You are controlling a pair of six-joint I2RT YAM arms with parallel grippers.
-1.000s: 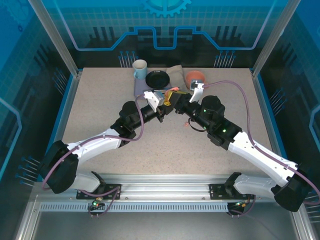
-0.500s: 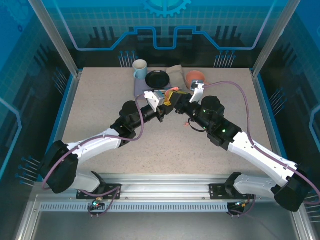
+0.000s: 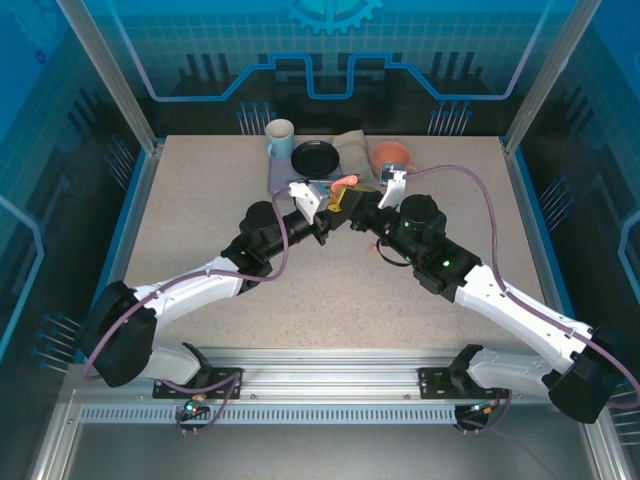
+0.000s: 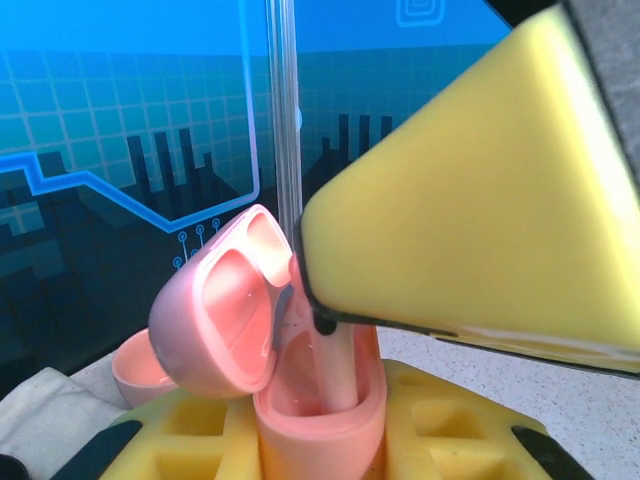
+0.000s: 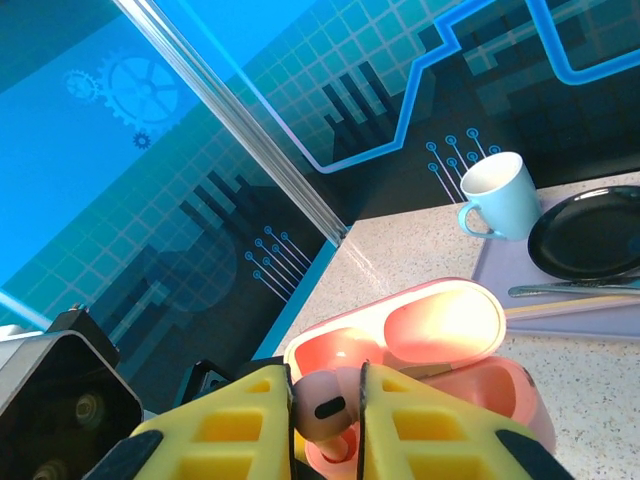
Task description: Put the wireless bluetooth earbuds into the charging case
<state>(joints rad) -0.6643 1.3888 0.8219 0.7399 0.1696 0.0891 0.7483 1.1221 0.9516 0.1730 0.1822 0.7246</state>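
The left gripper (image 4: 320, 450) is clenching one salmon-pink pebble-shaped plastic charging case (image 4: 310, 420) between its two yellow padded fingers (image 4: 190, 440). It is holding the case upright in the air, over the tabletop (image 3: 200, 200) and a little in front of the middle of its rear edge. The case's hinged lid (image 4: 225, 310) is standing open, swung to one side.

The right gripper (image 5: 325, 392) is meeting it from the opposite side and is pinching one tiny pale pink plastic earbud (image 5: 322, 408) between its two yellow fingers. In the left wrist view the earbud's stem (image 4: 337, 370) is reaching down into the open base of the case, while the rounded head is sitting in the grip above.

Along the rear edge of the tabletop, one light blue ceramic mug (image 3: 280, 137) is standing left of centre. One black round plate (image 3: 316, 157) is lying just beside it on one lilac mat (image 3: 282, 176). One orange-pink round bowl (image 3: 388, 152) is sitting right of centre, with one grey folded cloth (image 3: 352, 146) lying between plate and bowl.
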